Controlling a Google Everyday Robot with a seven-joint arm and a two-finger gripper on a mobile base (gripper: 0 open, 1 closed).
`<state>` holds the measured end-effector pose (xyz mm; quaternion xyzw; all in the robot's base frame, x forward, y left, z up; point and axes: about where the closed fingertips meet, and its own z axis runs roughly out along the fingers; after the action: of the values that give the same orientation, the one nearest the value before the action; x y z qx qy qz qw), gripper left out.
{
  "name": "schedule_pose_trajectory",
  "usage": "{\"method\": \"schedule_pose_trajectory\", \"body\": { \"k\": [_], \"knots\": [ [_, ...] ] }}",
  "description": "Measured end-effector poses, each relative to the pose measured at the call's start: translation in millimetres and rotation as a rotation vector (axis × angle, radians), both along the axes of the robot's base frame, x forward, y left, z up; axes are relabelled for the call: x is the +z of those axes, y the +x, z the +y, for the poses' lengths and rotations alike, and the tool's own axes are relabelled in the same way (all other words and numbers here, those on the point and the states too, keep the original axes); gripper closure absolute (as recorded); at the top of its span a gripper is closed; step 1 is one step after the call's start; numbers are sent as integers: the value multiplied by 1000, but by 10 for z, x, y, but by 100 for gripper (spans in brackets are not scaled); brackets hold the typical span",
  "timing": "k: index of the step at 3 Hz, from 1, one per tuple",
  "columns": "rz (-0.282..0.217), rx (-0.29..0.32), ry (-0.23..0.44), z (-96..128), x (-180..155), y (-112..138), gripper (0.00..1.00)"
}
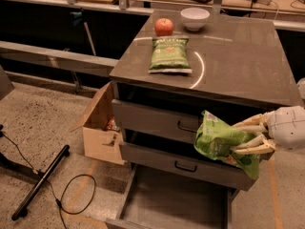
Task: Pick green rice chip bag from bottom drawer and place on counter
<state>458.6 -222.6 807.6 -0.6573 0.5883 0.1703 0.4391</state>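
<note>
The bottom drawer (176,202) is pulled open up front. Above it the gripper (237,138) has its fingers clamped on the green chip bag (217,138), midair, just below the counter's (243,66) front right edge. Farther back there's an olive bag (169,55) near the left edge, then an apple (164,26) and bowl (195,18) by the far edge.

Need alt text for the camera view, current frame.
The gripper, at right, holds the green rice chip bag in front of the upper drawer fronts, above the open bottom drawer and below the counter. On the counter lie a duller green bag, an apple and a white bowl.
</note>
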Motion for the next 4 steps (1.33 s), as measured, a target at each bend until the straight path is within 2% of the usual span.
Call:
{"method": "schedule_pose_trajectory", "body": {
  "k": [1, 2, 4],
  "knots": [
    [0, 0, 0, 1, 0, 0, 100],
    [-35, -27, 17, -77, 286, 144, 100],
    [-115, -62, -21, -420, 925, 558, 100]
  ]
}}
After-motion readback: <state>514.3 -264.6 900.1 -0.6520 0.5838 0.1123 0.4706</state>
